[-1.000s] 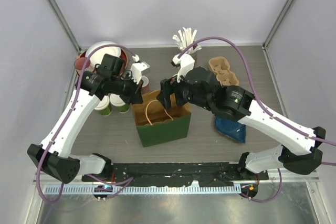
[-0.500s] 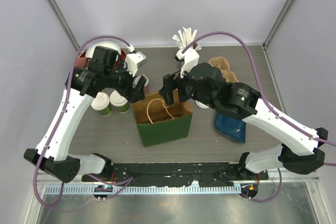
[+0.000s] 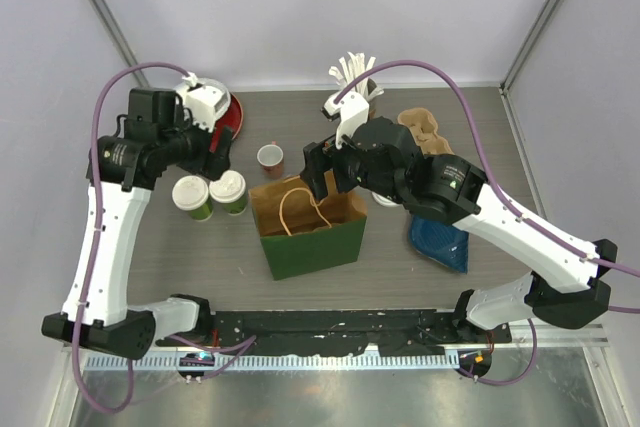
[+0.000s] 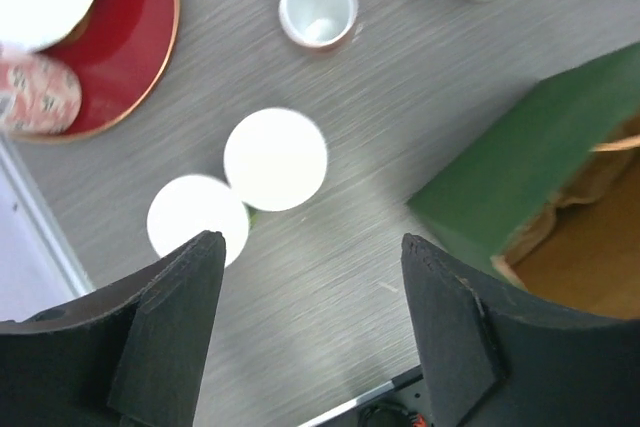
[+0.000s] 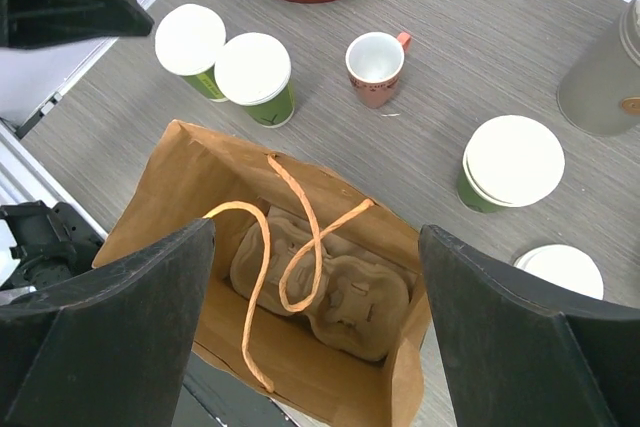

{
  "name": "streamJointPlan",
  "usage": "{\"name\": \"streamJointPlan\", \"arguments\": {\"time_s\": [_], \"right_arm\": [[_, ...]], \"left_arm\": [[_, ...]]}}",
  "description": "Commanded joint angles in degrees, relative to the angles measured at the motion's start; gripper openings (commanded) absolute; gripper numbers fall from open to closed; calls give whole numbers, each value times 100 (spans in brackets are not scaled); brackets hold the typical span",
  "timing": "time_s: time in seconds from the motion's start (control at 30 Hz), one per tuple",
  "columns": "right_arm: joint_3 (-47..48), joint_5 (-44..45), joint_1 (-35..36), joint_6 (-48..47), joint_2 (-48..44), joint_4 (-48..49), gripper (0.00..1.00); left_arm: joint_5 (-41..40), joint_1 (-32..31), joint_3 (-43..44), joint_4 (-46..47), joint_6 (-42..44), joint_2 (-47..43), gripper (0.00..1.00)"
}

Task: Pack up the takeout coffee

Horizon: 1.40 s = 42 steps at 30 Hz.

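Two takeout coffee cups, green with white lids (image 3: 191, 194) (image 3: 228, 190), stand side by side left of the green paper bag (image 3: 310, 237). From the left wrist view I look down on their lids (image 4: 275, 158) (image 4: 198, 220). My left gripper (image 3: 216, 150) (image 4: 310, 247) hangs open above them, holding nothing. My right gripper (image 3: 320, 172) (image 5: 315, 232) is open over the bag's mouth (image 5: 180, 162), where a cardboard cup carrier (image 5: 330, 282) lies on the bottom. A third lidded green cup (image 5: 510, 162) stands right of the bag.
A small red-and-white cup (image 3: 269, 157) sits behind the bag. A red tray (image 3: 228, 117) with a pink tumbler (image 4: 35, 92) is at the back left. A loose lid (image 5: 560, 267), a grey tumbler (image 5: 605, 77), an empty carrier (image 3: 425, 135) and a blue pouch (image 3: 440, 242) lie right.
My left gripper has opened and pulled back from the bag's left rim, up and to the left. The right gripper shifted slightly toward the back.
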Motion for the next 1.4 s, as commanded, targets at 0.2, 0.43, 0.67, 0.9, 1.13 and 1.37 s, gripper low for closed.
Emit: {"name": "streamJointPlan", "arguments": {"time_s": [0.2,0.43,0.67,0.9,1.13,1.37], "right_arm": [[-69,155,-113,-310,-290,190,90],[-227,33,-140,-293,-264,190,90],[-245,-38,-140,-249,-211,190,90],[-262,-126,-140,-196,-202,190,90],[123,-258,-149,-310,26,190,90],[2696,-248,-166,-293,1782,-81,89]], "left_arm": [[196,936,-1258,604,40,531,63],[-235,936,-1461,1096,-153,1024,69],[-551,945,-1374,1404,-241,1533,63],[-350,1173,-1304,1527,-320,2062,56],[-191,1209,-1356,1510,-276,2246,55],[37,1367,-1409,1475,-294,1992,54]]}}
